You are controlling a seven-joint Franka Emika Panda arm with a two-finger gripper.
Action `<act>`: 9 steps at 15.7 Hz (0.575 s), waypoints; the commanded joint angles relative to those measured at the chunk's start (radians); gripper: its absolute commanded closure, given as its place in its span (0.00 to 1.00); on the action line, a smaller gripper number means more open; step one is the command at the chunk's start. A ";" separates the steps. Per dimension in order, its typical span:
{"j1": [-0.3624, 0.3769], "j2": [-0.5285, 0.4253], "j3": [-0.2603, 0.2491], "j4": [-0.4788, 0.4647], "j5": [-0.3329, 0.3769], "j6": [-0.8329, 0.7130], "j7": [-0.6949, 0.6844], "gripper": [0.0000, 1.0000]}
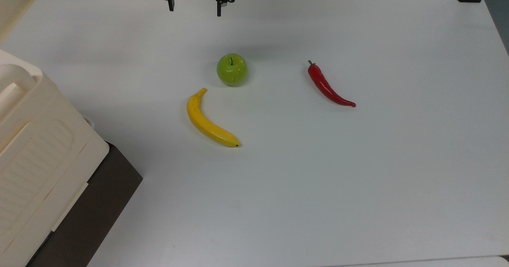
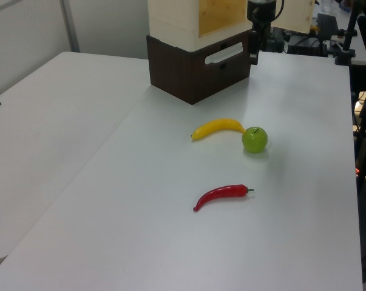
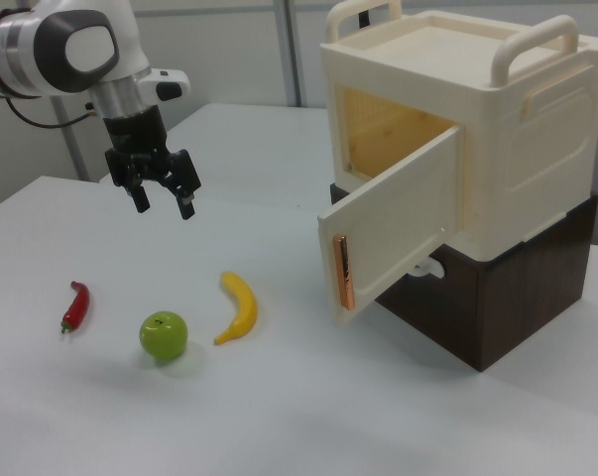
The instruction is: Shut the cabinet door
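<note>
A wide white worktop [image 1: 358,179] carries everything here. The largest thing on it is the cabinet [image 3: 497,149], a boxy cream unit with two looped handles on top, sitting on a dark brown box [image 3: 507,297]. In the right view it stands at the right side of the worktop; in the top view it fills the lower left corner [image 1: 35,148], showing its ribbed recessed panel.

The cabinet door [image 3: 393,233] hangs open, swung outward toward the right view's left, with a copper-coloured handle strip [image 3: 343,273] along its free edge. Behind it the interior shows a warm yellow.

The robot arm [image 3: 60,45], white and grey, reaches in from the right view's upper left. Its black hand [image 3: 162,201] hovers above the worktop, well apart from the cabinet, with its two fingers spread apart and nothing between them. In the top view the hand [image 1: 194,8] sits at the upper edge.

Three pieces of fruit and vegetable lie on the worktop: a yellow banana [image 1: 208,122], a red chilli pepper [image 1: 328,86] well apart to the top view's right, and a green apple [image 1: 232,69] near the banana's stem end.
</note>
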 commanded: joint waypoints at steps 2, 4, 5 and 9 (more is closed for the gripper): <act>0.018 -0.028 -0.015 -0.028 0.016 -0.022 0.005 0.00; 0.018 -0.028 -0.015 -0.028 0.016 -0.022 0.005 0.00; 0.018 -0.028 -0.015 -0.027 0.016 -0.020 0.005 0.00; 0.016 -0.027 -0.015 -0.027 0.010 -0.022 0.003 0.19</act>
